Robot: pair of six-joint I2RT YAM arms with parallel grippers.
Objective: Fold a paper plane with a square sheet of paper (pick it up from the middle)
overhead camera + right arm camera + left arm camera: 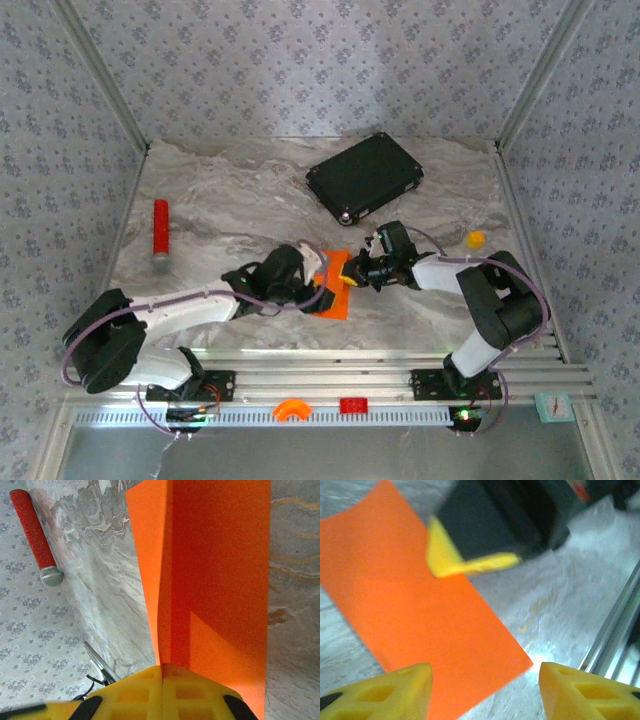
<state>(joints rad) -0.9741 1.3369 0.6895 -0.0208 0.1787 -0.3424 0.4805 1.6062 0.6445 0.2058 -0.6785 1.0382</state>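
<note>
Marble table [220, 200]: the square sheet of paper [340, 292], folded to a strip, lies front-centre between the two arms, its long axis running near-to-far. Right gripper [162, 677] sits at the strip's right side, clenched on the paper's edge, with a lengthwise crease running ahead of it. Left gripper [485, 695] hangs just over the strip's left part, jaws spread, holding nothing. Judgement: the right arm has the hold and the left is free to press.

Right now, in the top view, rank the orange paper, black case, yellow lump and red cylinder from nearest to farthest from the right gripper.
1. orange paper, at the right gripper fingertips, centre of the table.
2. black case, behind it, towards the back.
3. yellow lump, off to the right.
4. red cylinder, far left.
</note>
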